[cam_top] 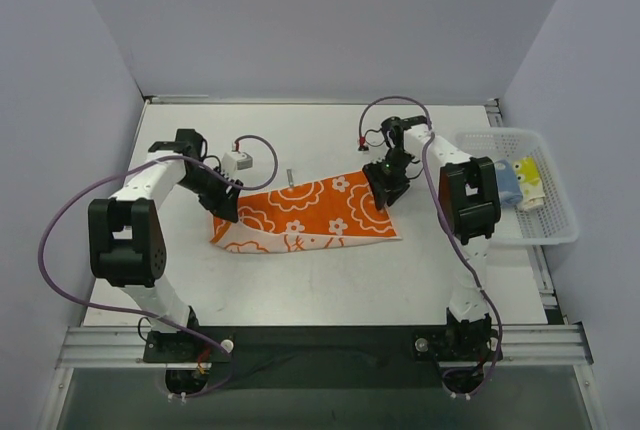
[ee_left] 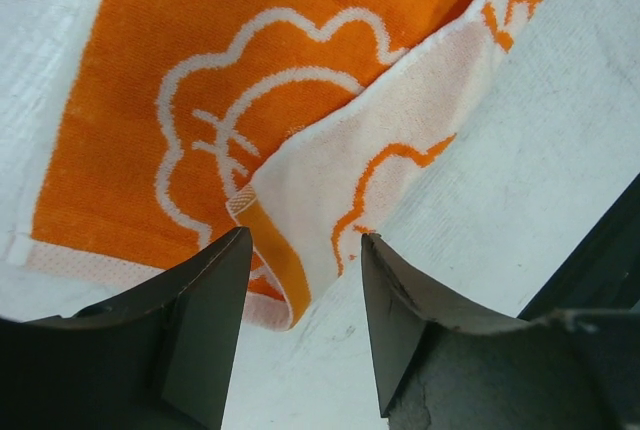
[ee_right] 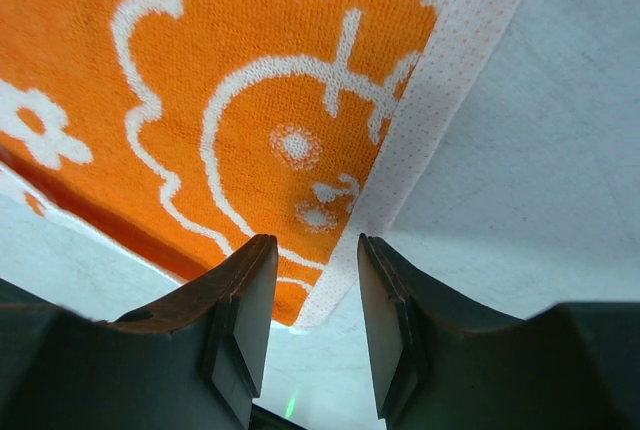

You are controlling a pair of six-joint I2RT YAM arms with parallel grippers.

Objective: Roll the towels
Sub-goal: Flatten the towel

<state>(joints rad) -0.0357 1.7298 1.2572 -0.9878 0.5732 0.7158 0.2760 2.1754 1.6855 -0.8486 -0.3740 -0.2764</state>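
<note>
While the orange towel (cam_top: pixel 310 215) lies spread across the middle of the surface (cam_top: pixel 330 285), its near edge turned over to show the pale underside, my left end effector (ee_left: pixel 305 235) stands open low over the towel's left corner, the folded tip between the fingers but not pinched. My right end effector (ee_right: pixel 315 240) is open too, down at the towel's right end, the pale hem in its gap. A blue towel (cam_top: pixel 508 186) and a yellow towel (cam_top: pixel 529 182) sit in the white basket (cam_top: pixel 560 236) at the surface's right edge.
</note>
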